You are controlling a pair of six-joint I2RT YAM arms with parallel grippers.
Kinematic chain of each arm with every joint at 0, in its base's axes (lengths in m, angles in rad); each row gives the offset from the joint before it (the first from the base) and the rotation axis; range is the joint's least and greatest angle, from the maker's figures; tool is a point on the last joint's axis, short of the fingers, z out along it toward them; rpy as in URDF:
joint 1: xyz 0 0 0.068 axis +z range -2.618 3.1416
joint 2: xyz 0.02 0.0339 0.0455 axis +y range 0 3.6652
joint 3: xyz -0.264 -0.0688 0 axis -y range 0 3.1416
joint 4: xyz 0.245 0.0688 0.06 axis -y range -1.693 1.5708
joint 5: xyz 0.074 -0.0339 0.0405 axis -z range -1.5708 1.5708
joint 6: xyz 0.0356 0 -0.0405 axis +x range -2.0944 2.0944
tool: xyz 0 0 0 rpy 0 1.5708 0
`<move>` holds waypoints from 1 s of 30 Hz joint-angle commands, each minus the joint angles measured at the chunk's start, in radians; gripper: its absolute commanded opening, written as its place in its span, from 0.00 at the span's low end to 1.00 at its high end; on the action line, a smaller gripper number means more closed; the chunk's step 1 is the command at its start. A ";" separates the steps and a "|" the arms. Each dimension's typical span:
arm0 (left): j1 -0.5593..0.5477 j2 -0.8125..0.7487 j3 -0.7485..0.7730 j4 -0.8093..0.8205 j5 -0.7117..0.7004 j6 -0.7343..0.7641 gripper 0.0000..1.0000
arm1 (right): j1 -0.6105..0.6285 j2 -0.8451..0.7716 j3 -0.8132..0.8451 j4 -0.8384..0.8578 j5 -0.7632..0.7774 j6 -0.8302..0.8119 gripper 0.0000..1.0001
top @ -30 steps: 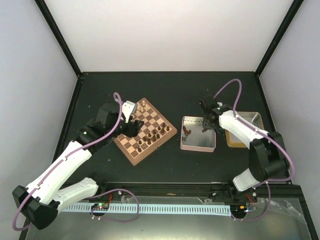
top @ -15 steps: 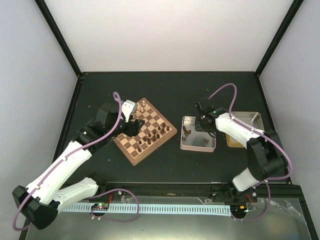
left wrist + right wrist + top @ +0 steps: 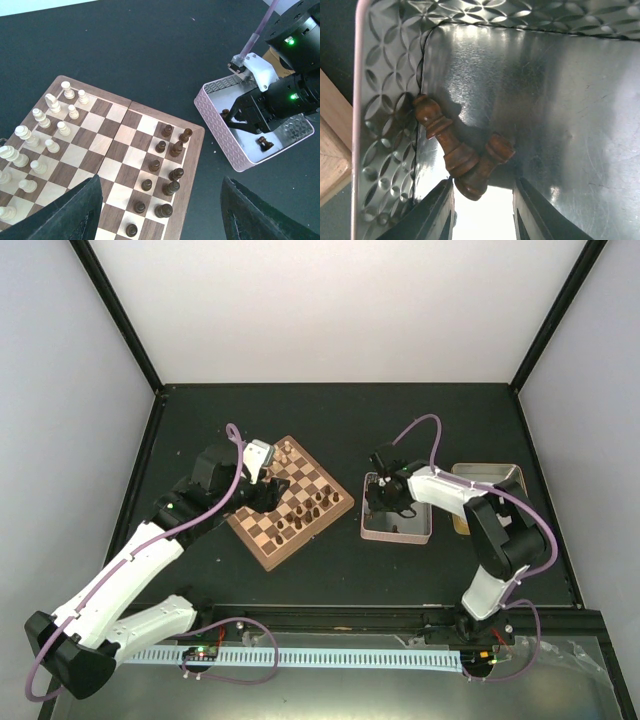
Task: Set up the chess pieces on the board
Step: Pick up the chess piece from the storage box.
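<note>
The board (image 3: 262, 536) lies left of centre. Dark chess pieces (image 3: 170, 166) stand in two rows along its right side, cream pieces (image 3: 44, 134) on its left side. My left gripper (image 3: 165, 215) hovers open above the board's left part, holding nothing. My right gripper (image 3: 482, 215) is down inside the silvery tin (image 3: 420, 536), at its left end. Two dark pieces, a pawn-like one (image 3: 442, 132) and a second one (image 3: 487, 162), lie tipped in the tin's corner just ahead of its fingertips. Its jaws stand apart on either side of the nearer piece's base without touching it.
A third dark piece (image 3: 264, 143) lies further right in the tin. A tan tray (image 3: 500, 478) sits right of the tin, partly under the right arm. A strip of the board's wooden rim (image 3: 331, 150) shows beyond the tin's left wall (image 3: 385, 100).
My right gripper has swung left across the tin to its left end, and its jaws have narrowed. The left arm has stayed still.
</note>
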 commanded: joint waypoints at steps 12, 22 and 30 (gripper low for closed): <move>0.008 0.009 0.007 0.020 0.017 0.000 0.66 | 0.023 0.082 0.034 -0.008 0.151 0.051 0.32; 0.009 0.012 0.007 0.022 0.019 -0.001 0.66 | 0.023 0.119 0.068 0.042 0.135 -0.004 0.39; 0.009 0.010 0.004 0.019 0.018 -0.003 0.66 | 0.024 0.096 0.053 0.046 0.206 -0.010 0.11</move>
